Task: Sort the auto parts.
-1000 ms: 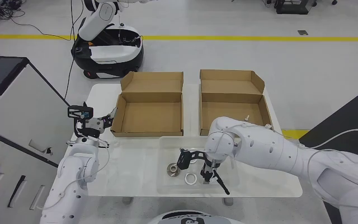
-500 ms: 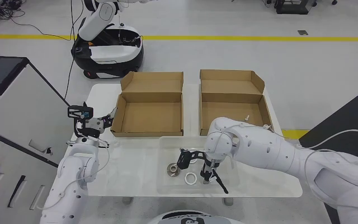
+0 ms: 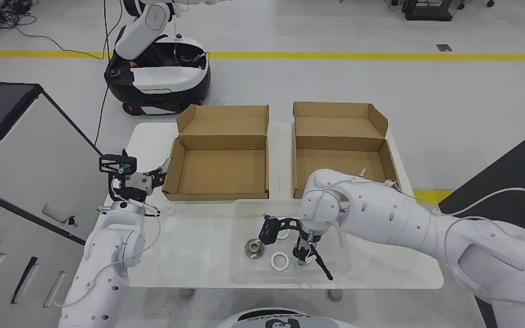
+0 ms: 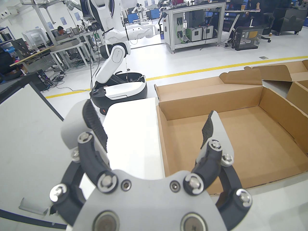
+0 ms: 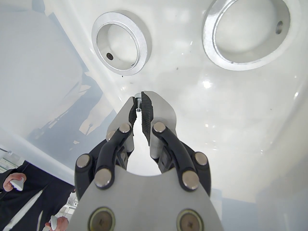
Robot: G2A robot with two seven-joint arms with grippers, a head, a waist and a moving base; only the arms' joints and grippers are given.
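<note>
My right gripper point(image 5: 137, 97) is down inside the white tray point(image 5: 240, 121), shut on a small threaded screw point(image 5: 137, 102) held upright between its fingertips. Just beyond it two aluminium rings lie flat on the tray floor, one point(image 5: 142, 46) nearer the tray wall and a larger-looking one point(image 5: 209, 44) beside it. From above, the right gripper point(image 3: 305, 257) sits in the tray point(image 3: 246, 209) next to a white ring point(image 3: 279, 261) and a flanged metal part point(image 3: 254, 248). My left gripper point(image 4: 149, 111) is open and holds nothing, beside the left cardboard box point(image 4: 216, 131).
Two open cardboard boxes stand behind the tray, the left box point(image 3: 220, 168) bare inside and the right box point(image 3: 340, 160) with a small pale part point(image 3: 361, 172) in it. The left gripper point(image 3: 160, 176) hangs at the left box's outer side.
The right arm has shifted slightly within the tray, toward the boxes. The left arm has not moved.
</note>
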